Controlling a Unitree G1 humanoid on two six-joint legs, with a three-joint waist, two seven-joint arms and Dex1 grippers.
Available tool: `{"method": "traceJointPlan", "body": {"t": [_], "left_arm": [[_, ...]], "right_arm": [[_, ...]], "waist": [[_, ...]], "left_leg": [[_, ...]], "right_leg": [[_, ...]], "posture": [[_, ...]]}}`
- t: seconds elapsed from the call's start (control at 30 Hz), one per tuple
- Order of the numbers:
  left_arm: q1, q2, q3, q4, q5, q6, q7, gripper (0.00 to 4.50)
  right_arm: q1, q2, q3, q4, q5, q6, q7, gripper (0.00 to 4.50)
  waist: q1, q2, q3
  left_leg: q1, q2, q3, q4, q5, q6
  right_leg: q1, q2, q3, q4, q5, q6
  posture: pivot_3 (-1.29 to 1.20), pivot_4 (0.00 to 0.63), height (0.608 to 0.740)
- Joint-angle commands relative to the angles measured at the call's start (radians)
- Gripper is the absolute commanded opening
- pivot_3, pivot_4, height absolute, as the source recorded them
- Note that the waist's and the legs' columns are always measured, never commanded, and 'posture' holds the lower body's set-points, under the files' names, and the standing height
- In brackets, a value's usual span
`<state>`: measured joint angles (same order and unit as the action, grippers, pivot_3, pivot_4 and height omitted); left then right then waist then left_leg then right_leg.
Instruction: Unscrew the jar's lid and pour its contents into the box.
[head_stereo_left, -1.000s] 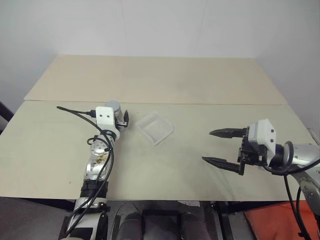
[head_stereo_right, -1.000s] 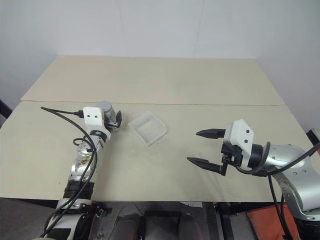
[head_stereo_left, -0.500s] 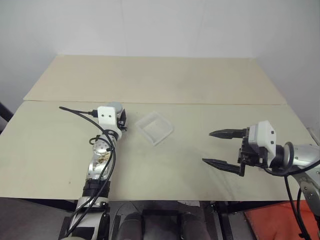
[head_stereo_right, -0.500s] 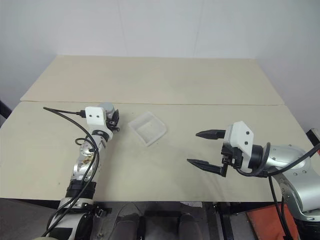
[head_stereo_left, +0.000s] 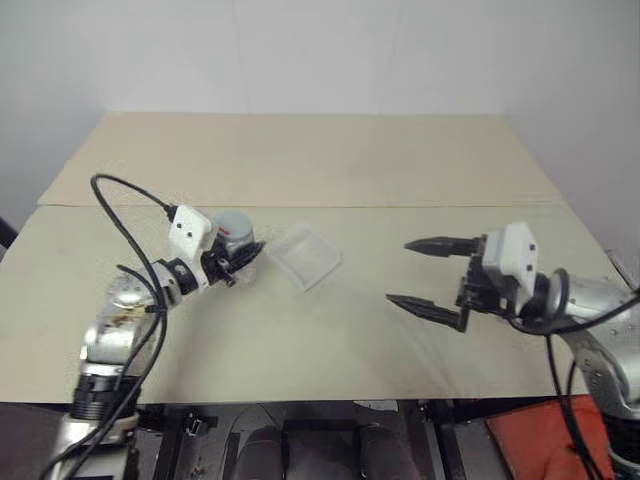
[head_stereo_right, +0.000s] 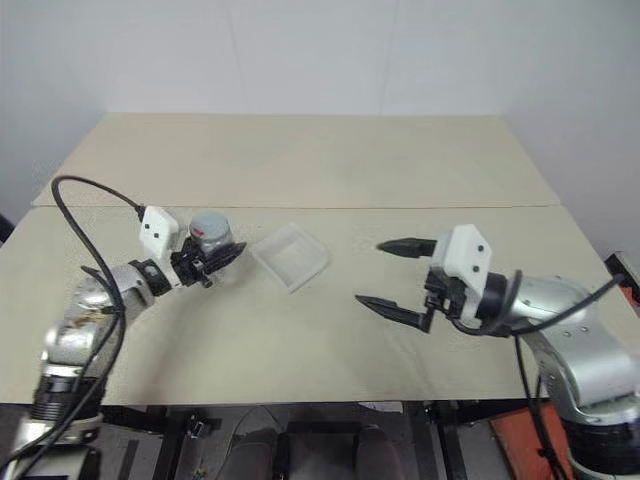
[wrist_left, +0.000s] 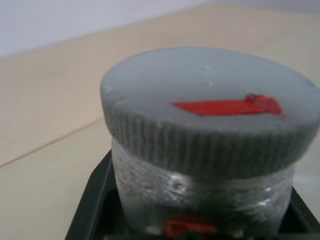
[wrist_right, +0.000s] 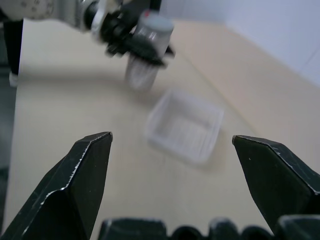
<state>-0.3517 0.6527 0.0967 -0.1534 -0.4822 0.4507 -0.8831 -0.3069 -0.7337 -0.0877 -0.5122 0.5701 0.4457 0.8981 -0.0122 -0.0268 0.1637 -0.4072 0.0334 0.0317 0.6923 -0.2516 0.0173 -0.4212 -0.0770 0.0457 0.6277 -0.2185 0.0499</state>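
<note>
Jar (head_stereo_right: 212, 250) is held upright by the left gripper (head_stereo_right: 222, 259), whose black fingers (wrist_left: 92, 200) are clamped on its clear body just below the lid (wrist_left: 210, 100). The lid, grey with ribbed sides and a red mark on top, is seated on the jar. The jar is carried just above the table (head_stereo_left: 300, 340), at the table's left side, with the arm reaching in from the left and a black cable (head_stereo_left: 120, 200) looped behind it. The contents cannot be made out through the jar's wall. Just to the right of the jar, near but apart from it, the box (head_stereo_right: 289, 256) is seen lying on the table, turned corner-on to the table's edge; whether anything lies in it cannot be told. Farther right, well apart from the box, the right gripper (head_stereo_left: 420, 275) is held above the table, pointing toward the box and jar, with its two fingers (wrist_right: 75, 185) spread wide and nothing between them. In the right wrist view the box and the held jar are seen in the gap between those fingers.
</note>
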Motion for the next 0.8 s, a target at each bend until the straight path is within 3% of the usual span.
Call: {"method": "traceJointPlan", "body": {"t": [0.03,0.3,0.57,0.8], "left_arm": [[-0.034,0.067,0.005,-0.055,-0.119,0.039,-0.188,1.96],[-0.149,0.008,-0.065,0.032,-0.125,-0.04,-0.354,1.96],[-0.252,-0.103,-0.153,0.15,-0.063,-0.127,-0.404,1.96],[-0.291,-0.134,-0.184,0.213,-0.028,-0.17,-0.444,1.96]], "right_arm": [[-0.088,0.049,0.035,-0.004,0.028,0.037,-0.045,4.5],[-0.324,0.184,0.18,0.033,0.033,0.2,-0.139,4.5],[-0.371,0.199,0.211,0.026,0.049,0.259,-0.131,4.5],[-0.451,0.233,0.275,0.056,-0.001,0.316,-0.181,4.5]], "waist": [[0.001,0.0,0.0],[0.005,0.0,0.0],[0.008,0.0,0.0],[-0.003,0.0,0.0]], "left_leg": [[0.0,0.0,0.0,0.0,0.0,0.0],[-0.001,0.0,0.0,0.001,0.0,0.0],[-0.003,0.0,-0.001,0.002,0.0,0.0],[-0.003,0.0,-0.001,0.001,0.0,0.0]], "right_leg": [[0.0,0.0,0.0,0.0,0.0,0.0],[0.0,0.0,-0.001,0.0,0.0,0.0],[-0.001,0.0,-0.001,0.0,0.0,0.0],[-0.002,0.0,-0.001,0.001,0.0,0.0]], "posture": [[0.0,0.15,0.74],[0.0,0.15,0.74],[0.0,0.15,0.74],[0.0,0.15,0.74]]}}
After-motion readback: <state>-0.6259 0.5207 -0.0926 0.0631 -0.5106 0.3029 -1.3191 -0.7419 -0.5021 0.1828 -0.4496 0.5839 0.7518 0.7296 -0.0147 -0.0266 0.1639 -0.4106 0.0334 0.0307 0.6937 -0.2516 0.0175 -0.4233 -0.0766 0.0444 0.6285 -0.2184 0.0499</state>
